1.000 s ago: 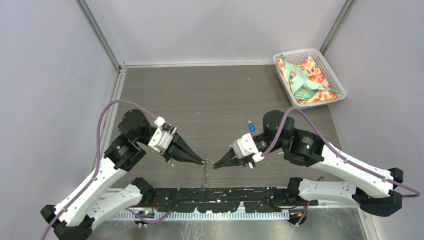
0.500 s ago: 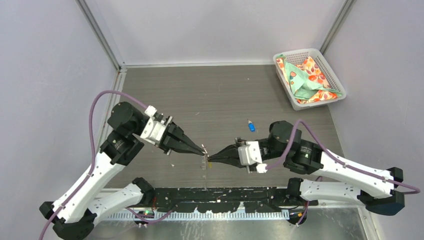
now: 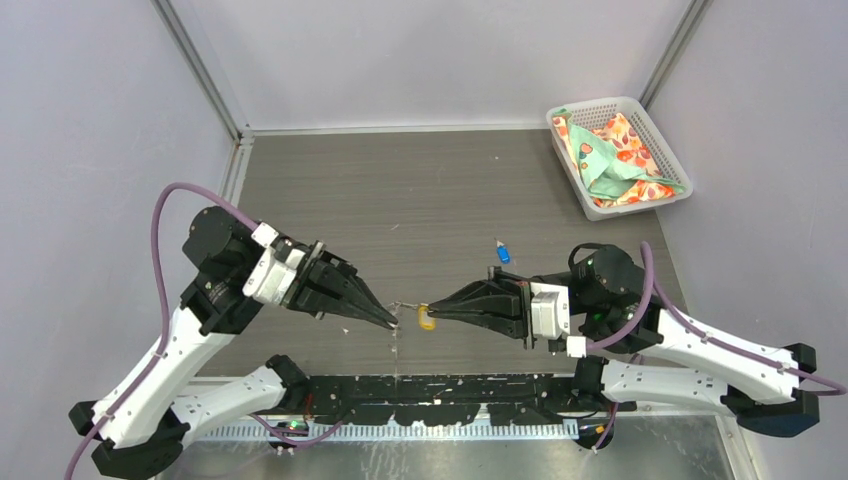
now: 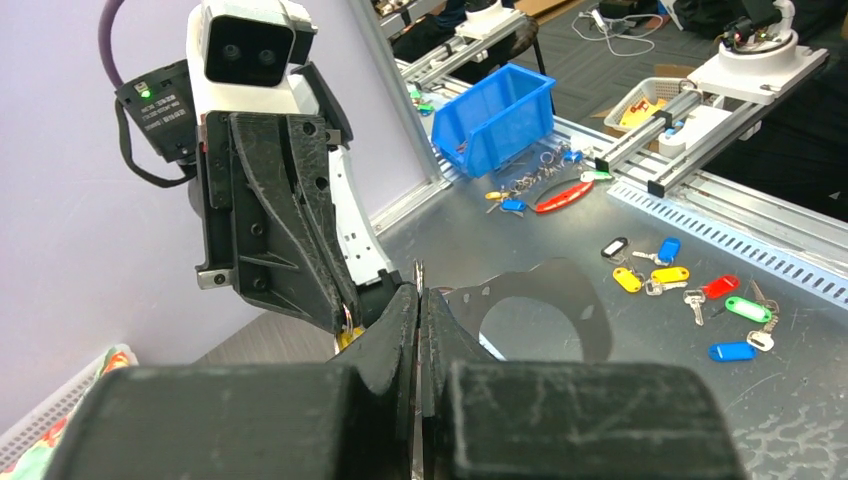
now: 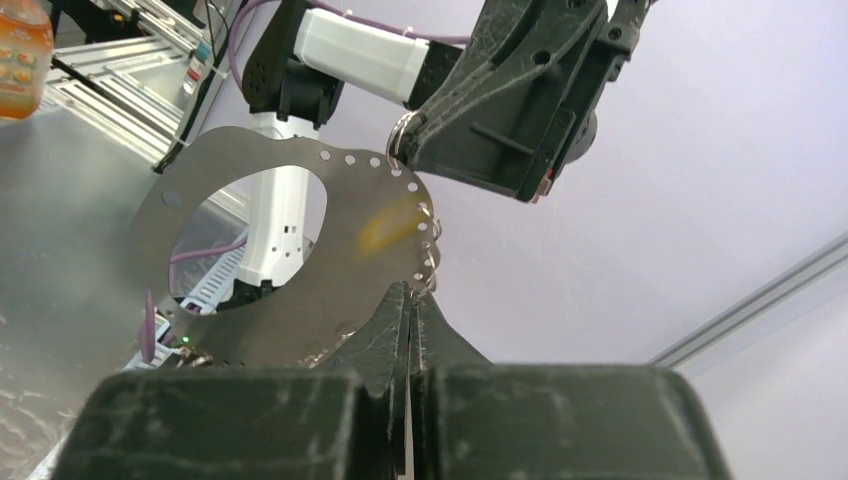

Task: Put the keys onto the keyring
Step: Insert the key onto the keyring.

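Yellow plastic is showing right at the tips of the right gripper (image 3: 432,312). The head of the yellow key (image 3: 427,320) is hanging there above the near edge of the table (image 3: 400,190), and the fingers are pressing together, seemingly pinching the key. Facing it, the left gripper (image 3: 396,322) is squeezing its fingers together on the keyring (image 5: 400,128), whose small silver ring is peeking out at the tip. In the top view a thin grey strand is running between the two tips. The blue key (image 3: 502,252) is lying flat on the table, well apart behind the right gripper.

Both keys are looking tiny, light and stiff, with smooth heads that are likely to twist in a pinch. A flat grip across the plastic head is probably serving best. The keyring is looking thin and stiff, and taking it close to its metal ring is keeping it steadier.

A thin grey metal plate (image 5: 330,290) with a large round hole is standing close by the tips in both wrist views; what is carrying it I cannot tell. A white basket (image 3: 560,125) with a patterned cloth (image 3: 610,160) is sitting in the far right corner.

No writing is reading clearly. A black module (image 4: 160,100) on the right arm is carrying white print too small to make out, and the coloured key tags (image 4: 670,275) on the bench beyond are showing nothing legible.
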Controlling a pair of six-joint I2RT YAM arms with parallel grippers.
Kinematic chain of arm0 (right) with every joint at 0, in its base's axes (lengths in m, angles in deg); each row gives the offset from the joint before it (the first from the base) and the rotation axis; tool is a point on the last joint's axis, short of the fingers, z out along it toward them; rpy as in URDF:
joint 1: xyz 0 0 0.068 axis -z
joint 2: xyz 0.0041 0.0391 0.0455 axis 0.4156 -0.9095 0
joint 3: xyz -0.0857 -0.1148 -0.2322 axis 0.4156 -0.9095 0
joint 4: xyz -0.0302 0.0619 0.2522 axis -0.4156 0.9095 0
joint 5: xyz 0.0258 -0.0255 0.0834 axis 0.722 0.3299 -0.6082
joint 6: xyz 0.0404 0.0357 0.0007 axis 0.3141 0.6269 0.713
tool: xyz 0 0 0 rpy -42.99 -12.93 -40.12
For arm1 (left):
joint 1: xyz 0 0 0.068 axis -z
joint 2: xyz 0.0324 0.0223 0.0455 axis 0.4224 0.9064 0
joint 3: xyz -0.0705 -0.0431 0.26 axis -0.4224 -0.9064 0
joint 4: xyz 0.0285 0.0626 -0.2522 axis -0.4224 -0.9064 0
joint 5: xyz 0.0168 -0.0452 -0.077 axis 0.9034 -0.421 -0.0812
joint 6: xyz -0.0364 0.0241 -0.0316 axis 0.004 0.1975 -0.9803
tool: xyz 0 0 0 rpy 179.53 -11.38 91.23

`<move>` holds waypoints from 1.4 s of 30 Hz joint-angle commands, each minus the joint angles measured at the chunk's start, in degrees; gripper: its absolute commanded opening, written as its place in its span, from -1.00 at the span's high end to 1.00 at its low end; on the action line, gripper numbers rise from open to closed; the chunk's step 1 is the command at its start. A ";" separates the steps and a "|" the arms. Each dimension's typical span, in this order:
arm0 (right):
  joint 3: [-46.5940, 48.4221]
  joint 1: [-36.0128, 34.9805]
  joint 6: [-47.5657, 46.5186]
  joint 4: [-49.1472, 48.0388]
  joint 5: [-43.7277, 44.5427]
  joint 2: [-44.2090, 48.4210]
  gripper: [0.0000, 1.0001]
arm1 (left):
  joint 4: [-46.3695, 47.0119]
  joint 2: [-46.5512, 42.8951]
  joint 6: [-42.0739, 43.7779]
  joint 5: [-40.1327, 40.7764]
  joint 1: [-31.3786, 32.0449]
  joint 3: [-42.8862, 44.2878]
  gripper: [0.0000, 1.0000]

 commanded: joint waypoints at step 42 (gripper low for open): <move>3.89 -1.84 2.97 -10.76 -7.27 -5.21 0.98 | 0.13 -2.26 1.28 3.18 0.42 -3.24 0.99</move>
